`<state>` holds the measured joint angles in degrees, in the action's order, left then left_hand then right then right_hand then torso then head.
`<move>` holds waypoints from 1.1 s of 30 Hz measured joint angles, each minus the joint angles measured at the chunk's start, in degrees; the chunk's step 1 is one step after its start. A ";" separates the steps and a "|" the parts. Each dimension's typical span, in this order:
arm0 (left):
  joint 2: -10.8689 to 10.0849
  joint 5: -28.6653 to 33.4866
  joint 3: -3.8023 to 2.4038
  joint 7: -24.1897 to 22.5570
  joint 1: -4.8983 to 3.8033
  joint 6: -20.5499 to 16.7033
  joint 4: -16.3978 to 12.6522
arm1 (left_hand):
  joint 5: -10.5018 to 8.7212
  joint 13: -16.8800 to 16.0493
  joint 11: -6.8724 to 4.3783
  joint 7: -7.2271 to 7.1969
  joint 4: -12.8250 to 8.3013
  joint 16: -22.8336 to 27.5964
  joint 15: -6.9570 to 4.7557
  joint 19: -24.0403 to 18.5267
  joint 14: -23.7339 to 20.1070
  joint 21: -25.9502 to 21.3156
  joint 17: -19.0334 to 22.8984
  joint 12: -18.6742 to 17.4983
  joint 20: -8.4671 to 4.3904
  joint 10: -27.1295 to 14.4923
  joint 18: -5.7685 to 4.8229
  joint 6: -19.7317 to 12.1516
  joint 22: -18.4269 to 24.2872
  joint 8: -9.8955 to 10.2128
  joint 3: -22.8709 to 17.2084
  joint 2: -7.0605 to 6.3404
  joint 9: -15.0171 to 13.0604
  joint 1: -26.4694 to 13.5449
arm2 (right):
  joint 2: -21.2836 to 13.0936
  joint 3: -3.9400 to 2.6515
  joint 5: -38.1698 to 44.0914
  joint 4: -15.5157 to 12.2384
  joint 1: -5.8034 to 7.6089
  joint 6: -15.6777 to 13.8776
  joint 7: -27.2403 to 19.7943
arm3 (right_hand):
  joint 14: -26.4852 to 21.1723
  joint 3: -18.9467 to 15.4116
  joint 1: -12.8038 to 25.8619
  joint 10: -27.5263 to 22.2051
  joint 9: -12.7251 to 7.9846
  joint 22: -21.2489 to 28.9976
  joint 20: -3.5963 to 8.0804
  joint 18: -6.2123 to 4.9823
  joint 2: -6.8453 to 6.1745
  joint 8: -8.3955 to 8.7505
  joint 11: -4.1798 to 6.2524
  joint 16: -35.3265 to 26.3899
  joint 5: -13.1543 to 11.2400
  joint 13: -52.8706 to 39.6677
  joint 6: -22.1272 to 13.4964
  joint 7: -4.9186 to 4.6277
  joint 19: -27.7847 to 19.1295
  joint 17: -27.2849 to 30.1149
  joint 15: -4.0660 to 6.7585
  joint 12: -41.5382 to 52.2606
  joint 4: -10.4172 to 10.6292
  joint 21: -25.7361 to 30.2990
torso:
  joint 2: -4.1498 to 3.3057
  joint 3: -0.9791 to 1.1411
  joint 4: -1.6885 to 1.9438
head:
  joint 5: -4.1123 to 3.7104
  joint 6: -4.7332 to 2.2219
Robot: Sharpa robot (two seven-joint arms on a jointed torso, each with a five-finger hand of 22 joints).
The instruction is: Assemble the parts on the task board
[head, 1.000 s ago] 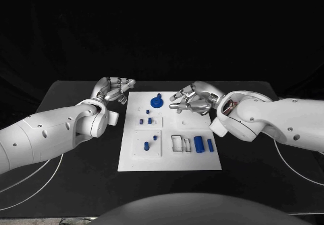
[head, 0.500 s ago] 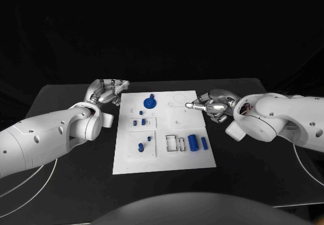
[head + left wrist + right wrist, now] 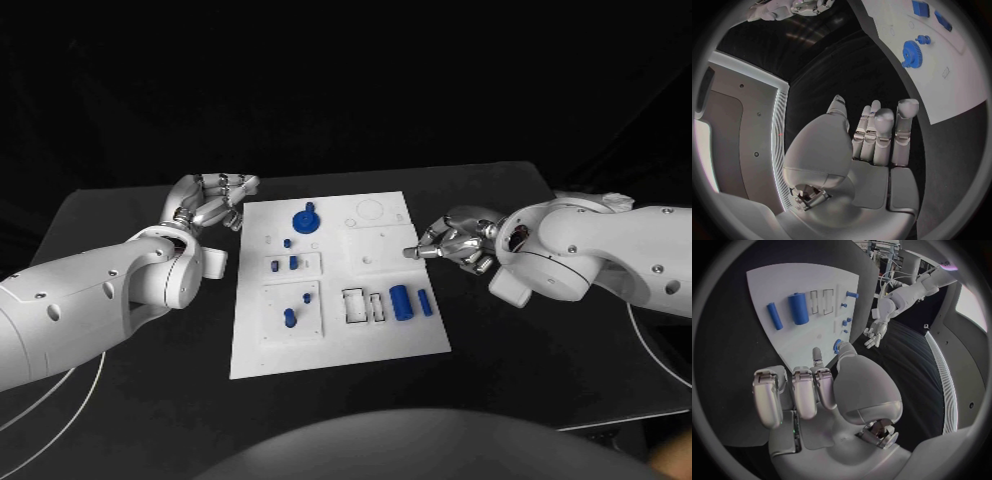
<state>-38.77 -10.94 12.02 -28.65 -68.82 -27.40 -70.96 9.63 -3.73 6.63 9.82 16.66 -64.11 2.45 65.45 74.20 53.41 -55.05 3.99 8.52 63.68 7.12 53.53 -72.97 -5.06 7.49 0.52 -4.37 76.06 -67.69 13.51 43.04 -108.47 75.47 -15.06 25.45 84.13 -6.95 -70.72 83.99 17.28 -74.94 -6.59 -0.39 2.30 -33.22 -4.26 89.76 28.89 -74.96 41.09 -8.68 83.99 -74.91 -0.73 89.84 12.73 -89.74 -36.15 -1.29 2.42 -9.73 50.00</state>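
The white task board [image 3: 339,330] lies mid-table. A blue gear [image 3: 306,220] sits near its far edge, small blue pegs [image 3: 293,262] in the left blocks, and a thick blue cylinder [image 3: 401,302] beside a slimmer one [image 3: 424,299] near two empty slots [image 3: 361,305]. My right hand [image 3: 454,243] hovers at the board's right edge with fingers curled in, one fingertip reaching over the board, nothing held. In the right wrist view the hand [image 3: 817,390] faces the board [image 3: 798,285] and the cylinder [image 3: 798,308]. My left hand [image 3: 214,200] hovers off the far left corner, fingers extended, empty [image 3: 873,140].
The black table [image 3: 130,350] runs all round the board, with bare strips on both sides. The left wrist view shows the gear [image 3: 912,50] on the board [image 3: 942,75]. White cables hang by both arms.
The camera has shifted. My right hand has drawn back from over the board's far right part to its right edge, and its fingers have curled in. The left hand stays by the far left corner.
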 measured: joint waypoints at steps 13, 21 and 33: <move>0.01 -0.05 0.00 0.02 0.00 0.01 -0.04 | 0.00 0.00 0.00 0.00 0.16 0.00 0.00 0.00 0.00 0.00 0.16 0.00 0.00 0.00 0.00 0.00 0.01 0.00 0.16 0.00 0.00 0.00 | 0.20 0.02 7.31 -1.02 -0.51 3.13 9.06 | -0.11 1.99 3.32 0.00 3.76 0.01 -0.70 0.00 -4.88 -1.30 -0.65 0.00 -6.68 0.01 -3.18 -0.66 -0.02 0.00 -0.53 0.00 0.60 0.00 | 0.00 0.05 -0.03 | -0.14 0.00; 0.01 -0.07 0.00 0.04 0.00 0.01 -0.01 | 0.00 0.00 0.00 0.00 0.16 0.00 0.00 0.00 0.00 0.00 0.15 0.00 0.00 0.00 0.00 0.00 0.01 0.00 0.15 0.00 0.00 0.00 | 0.93 0.02 7.22 -2.02 -1.42 4.56 12.45 | -0.10 6.62 4.00 0.00 7.49 0.01 -1.53 0.01 -8.42 -2.65 -1.25 0.00 -7.97 0.02 -10.51 -0.89 -0.10 -0.04 -1.11 0.00 2.47 0.00 | 0.05 0.04 -0.01 | -0.15 0.00; -0.03 -0.09 0.00 0.06 0.00 0.02 0.02 | 0.00 0.00 0.00 0.00 0.16 0.00 0.00 0.00 0.00 0.00 0.24 0.00 0.00 0.00 0.00 0.00 0.01 0.00 0.15 0.00 0.00 0.00 | 2.77 0.02 6.17 -2.91 -3.12 4.83 13.82 | -0.29 8.70 3.36 0.02 7.23 0.02 -2.15 0.00 -9.05 -1.59 -2.50 0.00 -10.10 0.03 -15.22 -0.25 0.11 -0.04 -2.17 0.00 2.07 0.00 | 0.03 0.04 -0.05 | -0.23 0.00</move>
<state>-38.80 -11.02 12.02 -28.59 -68.82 -27.38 -70.93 9.63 -3.73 6.64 9.82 16.82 -64.11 2.45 65.45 74.20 53.41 -54.81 3.99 8.52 63.68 7.12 53.53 -72.95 -5.06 7.65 0.52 -4.37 76.06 -64.91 13.53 49.21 -111.38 72.36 -10.23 39.26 83.84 1.74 -67.36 84.01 24.51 -74.92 -8.74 -0.39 -6.75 -34.80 -6.77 89.76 18.79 -74.93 25.87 -8.93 84.10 -74.94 -2.90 89.84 14.81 -89.74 -36.11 -1.24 2.37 -9.96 50.00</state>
